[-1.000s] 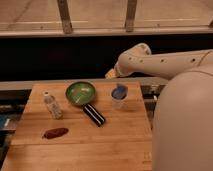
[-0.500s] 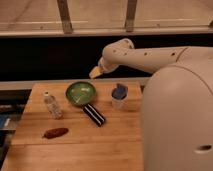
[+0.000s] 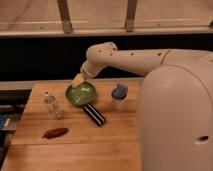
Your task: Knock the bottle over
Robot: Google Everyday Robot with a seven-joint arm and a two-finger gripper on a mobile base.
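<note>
The bottle (image 3: pixel 52 105) is small, slim and clear with a white cap. It stands upright on the left part of the wooden table (image 3: pixel 75 147). My gripper (image 3: pixel 78 81) hangs at the end of the white arm, above the back edge of the green bowl (image 3: pixel 81 94). It is to the right of the bottle and behind it, well apart from it.
A clear cup with a blue top (image 3: pixel 119 96) stands right of the bowl. A black striped bar (image 3: pixel 94 114) lies in front of the bowl. A reddish-brown object (image 3: pixel 55 133) lies front left. My white body (image 3: pixel 175 125) fills the right side.
The arm has swung leftward across the table, from above the cup to above the bowl's back edge, closer to the bottle. The objects have not moved.
</note>
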